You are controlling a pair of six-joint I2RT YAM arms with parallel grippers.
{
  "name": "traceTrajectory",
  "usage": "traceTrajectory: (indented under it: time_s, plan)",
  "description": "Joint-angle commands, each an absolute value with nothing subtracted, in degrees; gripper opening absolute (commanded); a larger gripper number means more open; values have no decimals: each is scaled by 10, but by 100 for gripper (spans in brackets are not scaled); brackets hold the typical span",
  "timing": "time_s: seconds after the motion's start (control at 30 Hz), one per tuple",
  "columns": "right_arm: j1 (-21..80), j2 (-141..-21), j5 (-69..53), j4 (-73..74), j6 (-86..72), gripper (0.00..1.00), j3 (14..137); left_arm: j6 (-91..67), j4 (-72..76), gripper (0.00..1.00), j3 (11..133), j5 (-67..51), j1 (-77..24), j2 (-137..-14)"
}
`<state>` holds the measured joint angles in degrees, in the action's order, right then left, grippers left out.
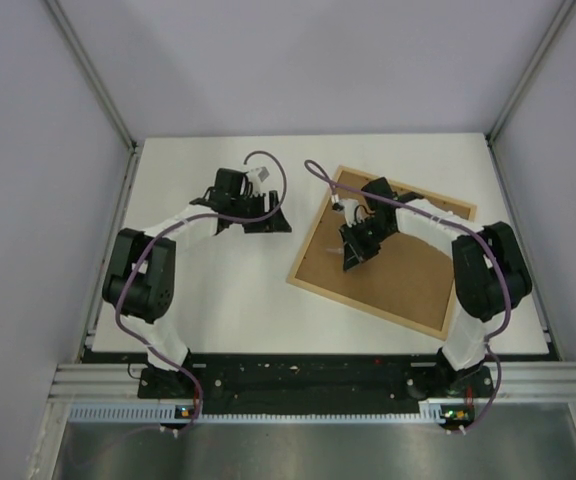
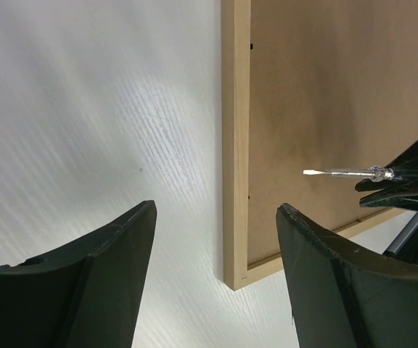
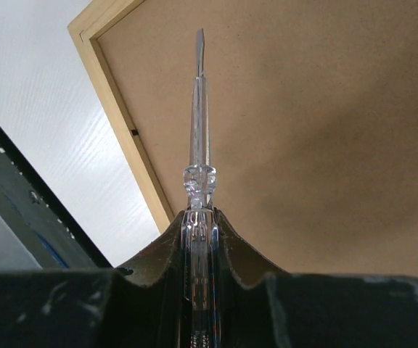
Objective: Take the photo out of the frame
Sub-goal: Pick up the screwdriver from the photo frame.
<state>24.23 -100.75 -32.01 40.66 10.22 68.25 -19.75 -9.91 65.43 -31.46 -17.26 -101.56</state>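
The frame (image 1: 408, 275) lies face down on the right of the white table, brown fibreboard back up inside its light-wood rim. The photo is hidden under it. My right gripper (image 1: 353, 255) hovers over the board's left part, shut on a clear-handled flat screwdriver (image 3: 198, 123) that points along the board (image 3: 325, 145) toward the frame's left side. My left gripper (image 1: 268, 222) is open and empty over bare table, just left of the frame's edge (image 2: 236, 145). In the left wrist view its jaws (image 2: 216, 205) stand wide apart, with the screwdriver (image 2: 339, 172) to the right.
The white table (image 1: 218, 300) is bounded by grey side walls with metal posts (image 1: 93, 80). A black and aluminium rail (image 1: 308, 380) runs along the front edge, carrying both arm bases. Purple cables loop over each arm.
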Motion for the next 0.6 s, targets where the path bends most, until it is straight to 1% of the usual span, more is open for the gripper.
traceTrajectory:
  time_s: [0.0,0.17,0.3,0.57]
  plan:
    - [246,-1008,-352,336,33,0,656,-178,-73,72,650,-293,-192,-1009]
    - [250,-991,-342,279,4,0,614,-185,-71,63,652,-288,-207,-1021]
    - [258,-999,-363,260,-22,0,604,-185,-73,54,657,-287,-214,-1040]
    - [285,-1021,-374,229,-43,0,611,-185,-81,43,671,-283,-227,-1066]
